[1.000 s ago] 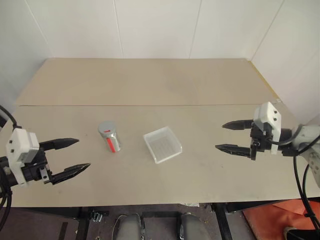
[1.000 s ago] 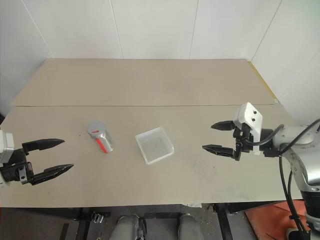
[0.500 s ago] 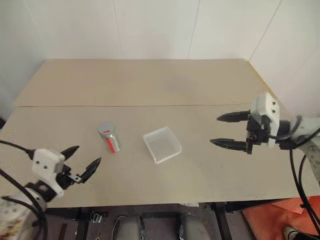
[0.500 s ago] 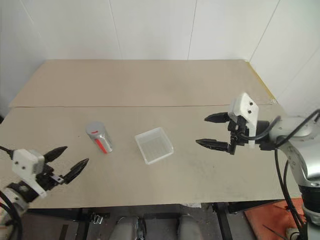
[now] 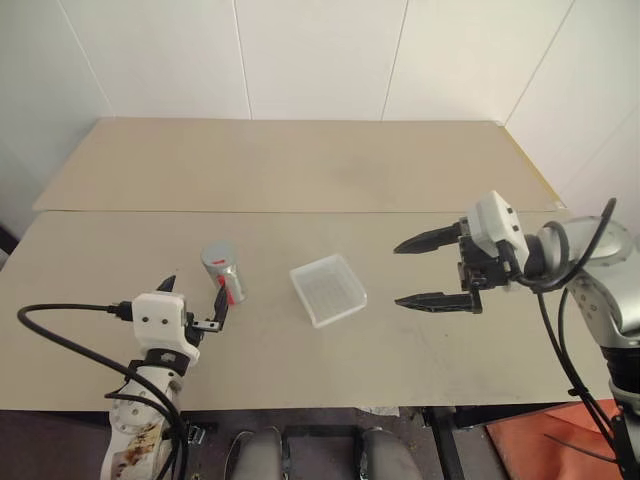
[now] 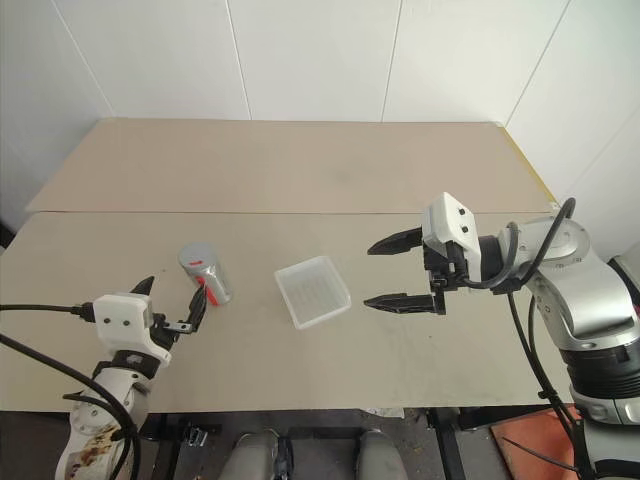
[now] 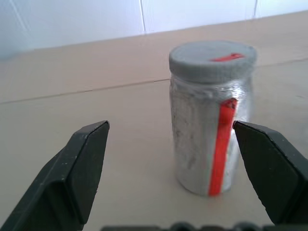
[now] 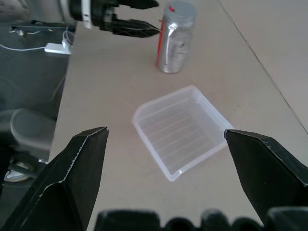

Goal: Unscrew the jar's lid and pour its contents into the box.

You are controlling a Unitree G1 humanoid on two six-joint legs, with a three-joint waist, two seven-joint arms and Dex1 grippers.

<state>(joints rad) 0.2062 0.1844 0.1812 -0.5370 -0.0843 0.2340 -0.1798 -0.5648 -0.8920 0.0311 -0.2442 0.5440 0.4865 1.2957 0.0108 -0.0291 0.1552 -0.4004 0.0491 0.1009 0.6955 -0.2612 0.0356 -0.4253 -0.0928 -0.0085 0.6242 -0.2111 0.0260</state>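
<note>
You cannot make out the contents of the jar (image 7: 211, 120): its wall is cloudy and greyish in the left wrist view, and nothing inside shows through. Part of the red stripe on its side is covered in the head views by a fingertip of the left gripper (image 5: 194, 300).

The jar stands upright on the table (image 5: 300, 170), left of centre, with the lid (image 7: 212, 58) screwed on and a small red mark on top. The left gripper sits just in front of the jar, on the near side, pointing at it. Its jaws are spread wide and hold nothing; in the wrist view you see the jar a little beyond the two fingers (image 7: 79, 163), nearer the one on the stripe's side, touching neither.

The box (image 5: 327, 289) lies flat just to the right of the jar, apart from it, turned at a slight angle to the table's edge. Through its clear ribbed floor you see only the table; it looks empty.

The right gripper (image 5: 415, 272) hovers to the right of the box, pointing left toward it, jaws fully spread and empty, clear of the box.

You have broad bare tabletop behind the jar and box up to the wall, and a seam (image 5: 330, 211) runs across the table there. The near edge lies close behind the left gripper.
</note>
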